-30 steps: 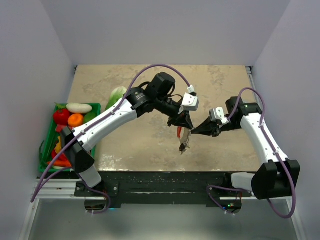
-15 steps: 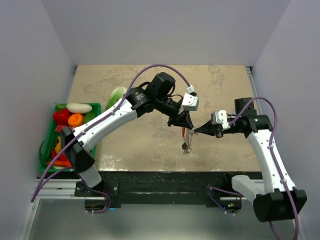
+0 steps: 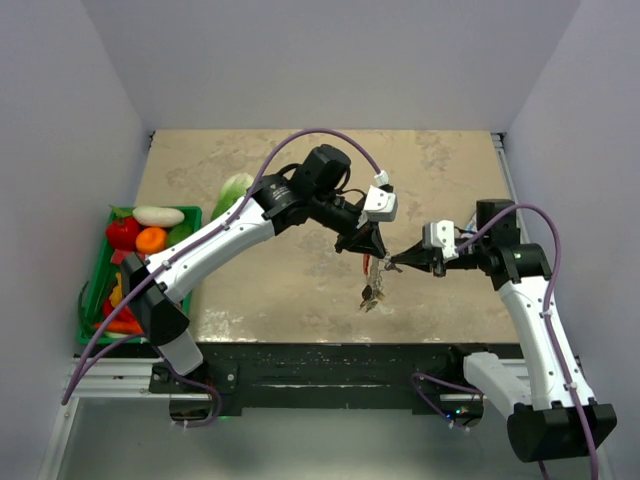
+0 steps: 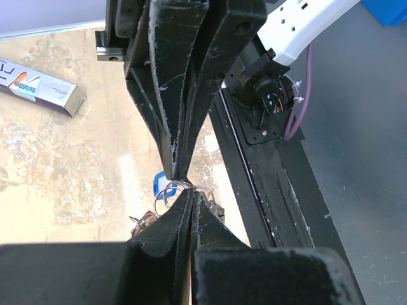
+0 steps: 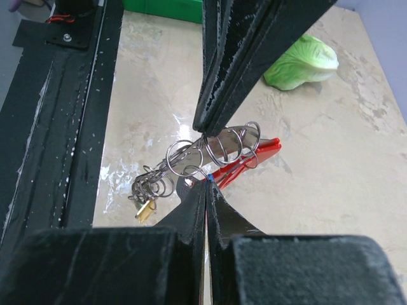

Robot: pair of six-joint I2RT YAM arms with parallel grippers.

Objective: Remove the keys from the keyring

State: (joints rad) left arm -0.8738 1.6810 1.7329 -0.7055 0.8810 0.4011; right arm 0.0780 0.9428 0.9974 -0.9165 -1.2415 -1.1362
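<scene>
The keyring (image 5: 222,147), a cluster of thin silvery rings, hangs above the table between both grippers. My left gripper (image 3: 371,252) is shut on the top of one ring, reaching down from above in the right wrist view. My right gripper (image 5: 206,182) is shut on a blue-headed key (image 4: 162,185); only a blue sliver shows at its tips. The red fob (image 5: 255,157) trails behind the rings. More rings and a brass-coloured key (image 5: 144,210) dangle lower left. In the top view the bunch (image 3: 371,290) hangs below the meeting fingertips.
A green basket (image 3: 103,290) of vegetables sits at the table's left edge, with a lettuce (image 3: 234,190) behind it. A white-and-purple box (image 4: 39,89) lies on the tabletop. The black rail (image 3: 330,360) runs along the near edge.
The right arm has swung its elbow outward and toward the near edge while its fingertips stayed at the rings. The hanging bunch shifted slightly right. The left arm held still.
</scene>
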